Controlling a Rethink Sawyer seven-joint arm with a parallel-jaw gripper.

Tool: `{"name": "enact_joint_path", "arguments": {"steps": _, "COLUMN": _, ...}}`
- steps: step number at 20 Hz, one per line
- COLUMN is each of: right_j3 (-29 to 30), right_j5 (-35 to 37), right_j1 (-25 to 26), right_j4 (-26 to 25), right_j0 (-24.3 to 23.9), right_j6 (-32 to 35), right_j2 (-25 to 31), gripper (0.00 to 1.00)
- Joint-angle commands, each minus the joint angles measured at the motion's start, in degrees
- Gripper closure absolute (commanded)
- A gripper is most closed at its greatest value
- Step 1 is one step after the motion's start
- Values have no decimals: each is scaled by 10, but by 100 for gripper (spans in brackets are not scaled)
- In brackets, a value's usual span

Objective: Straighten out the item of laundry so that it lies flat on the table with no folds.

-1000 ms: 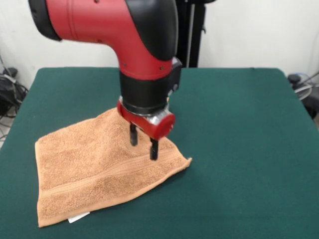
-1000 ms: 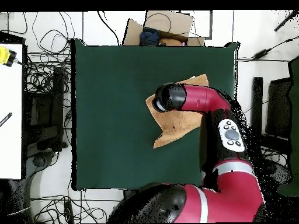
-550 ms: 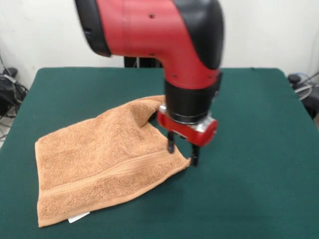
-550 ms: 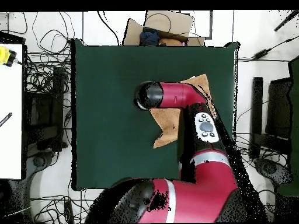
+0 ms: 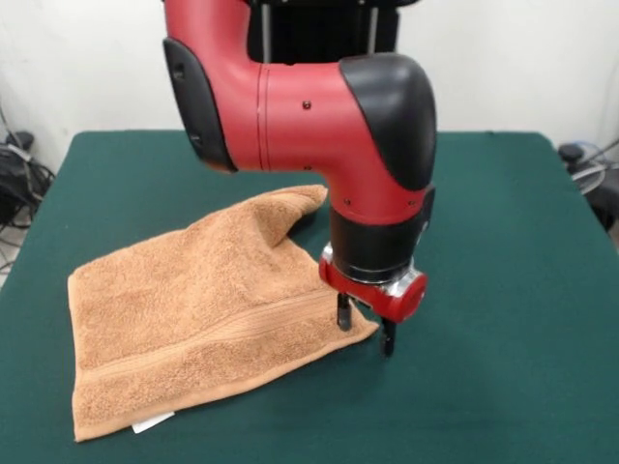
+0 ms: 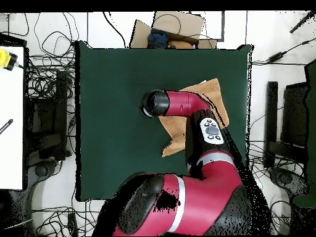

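1. Orange-tan terry towel (image 5: 198,309), roughly square, lies on the dark green felt worktop (image 5: 503,251), toward its front-left in the front view; its far corner is raised in a fold.
2. Small white tag (image 5: 153,422) shows at the towel's near edge.
3. Red and black arm's gripper (image 5: 366,327) stands over the towel's right corner; jaws parted, holding nothing, one finger (image 5: 343,313) at the cloth, the other just off its edge.

My table (image 5: 503,222) has a dark green felt-like top, and only one thing lies on it — the orange-tan towel (image 5: 193,309). Much green stays bare to the right of the towel and behind it. The towel is not flat — its far part rises in a fold. A small white tag (image 5: 153,422) sticks out from its near edge.
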Motion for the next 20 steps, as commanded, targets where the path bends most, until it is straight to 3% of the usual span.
{"name": "enact_joint_path", "arguments": {"steps": 1, "right_j3": -14, "right_j5": -64, "right_j1": 62, "right_j4": -5, "right_j0": -7, "right_j6": 3, "right_j2": 37, "gripper": 0}}
{"name": "enact_joint_path", "arguments": {"steps": 3, "right_j3": -38, "right_j5": -86, "right_j1": 94, "right_j4": -15, "right_j0": -14, "right_j6": -13, "right_j2": 42, "gripper": 0}}
{"name": "enact_joint_path", "arguments": {"steps": 8, "right_j3": -120, "right_j5": -79, "right_j1": 176, "right_j4": -46, "right_j0": -64, "right_j6": -127, "right_j2": 97, "gripper": 0}}
{"name": "enact_joint_path", "arguments": {"steps": 12, "right_j3": -135, "right_j5": -42, "right_j1": 185, "right_j4": -57, "right_j0": -81, "right_j6": -158, "right_j2": 118, "gripper": 0}}
{"name": "enact_joint_path", "arguments": {"steps": 20, "right_j3": -146, "right_j5": -11, "right_j1": 175, "right_j4": -89, "right_j0": -84, "right_j6": -145, "right_j2": 133, "gripper": 0}}
